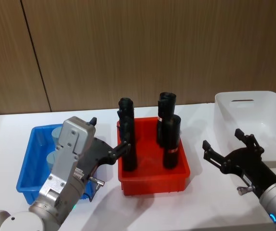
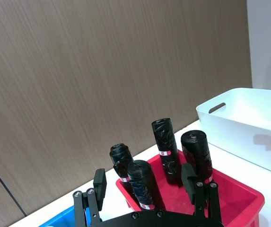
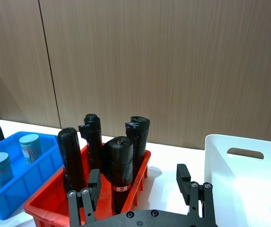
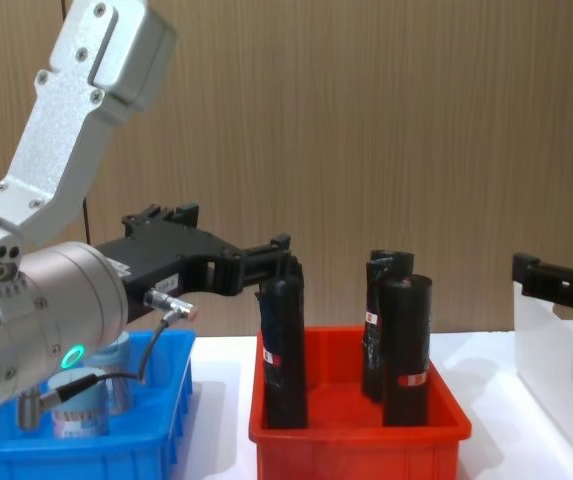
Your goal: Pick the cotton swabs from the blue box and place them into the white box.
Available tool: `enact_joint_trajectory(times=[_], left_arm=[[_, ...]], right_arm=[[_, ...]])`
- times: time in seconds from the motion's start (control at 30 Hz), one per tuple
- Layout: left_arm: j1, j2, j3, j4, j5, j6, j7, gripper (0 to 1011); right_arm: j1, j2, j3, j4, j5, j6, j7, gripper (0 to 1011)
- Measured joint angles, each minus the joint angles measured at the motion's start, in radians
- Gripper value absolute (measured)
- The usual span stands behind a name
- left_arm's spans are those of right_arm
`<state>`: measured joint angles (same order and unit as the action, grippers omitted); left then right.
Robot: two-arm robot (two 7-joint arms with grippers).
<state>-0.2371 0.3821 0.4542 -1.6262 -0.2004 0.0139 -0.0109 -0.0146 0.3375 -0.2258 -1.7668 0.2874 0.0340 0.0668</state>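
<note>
Head view: the left gripper (image 1: 109,133) hangs between the blue box (image 1: 28,161) and the red bin (image 1: 154,182), fingers spread wide and holding nothing; the cotton swabs (image 1: 56,135) stand behind and below it, under the wrist, upright, long axis vertical; its lower finger crosses a black roll (image 1: 128,144), though contact cannot be told; the right gripper (image 1: 221,138), also spread and empty, sits just before the white box (image 1: 253,108), well apart from the jars, so the left arm is the nearer.

Left wrist view: the parted fingers of the left gripper (image 2: 144,179) frame the black rolls ahead; a corner of the blue box (image 2: 62,220) lies beneath; the white box (image 2: 249,125) stands farther off.

Right wrist view: the right gripper (image 3: 139,179) is open; two swab jars (image 3: 31,147) sit left of the red bin; the white box (image 3: 249,179) is just beside.

Chest view: the left gripper (image 4: 236,228) points level toward the rolls; a jar (image 4: 84,405) stands beneath the forearm; the pick likely needs it drawn back, tipped down, then lowered astride a lid.
</note>
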Motion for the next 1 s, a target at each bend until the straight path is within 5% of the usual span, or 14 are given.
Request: enact_joint_trajectory(times=[1.0], left_arm=[[0.000, 0.000, 0.000, 0.000, 0.000, 0.000, 0.000, 1004]], right_arm=[[0.000, 0.000, 0.000, 0.000, 0.000, 0.000, 0.000, 1002]])
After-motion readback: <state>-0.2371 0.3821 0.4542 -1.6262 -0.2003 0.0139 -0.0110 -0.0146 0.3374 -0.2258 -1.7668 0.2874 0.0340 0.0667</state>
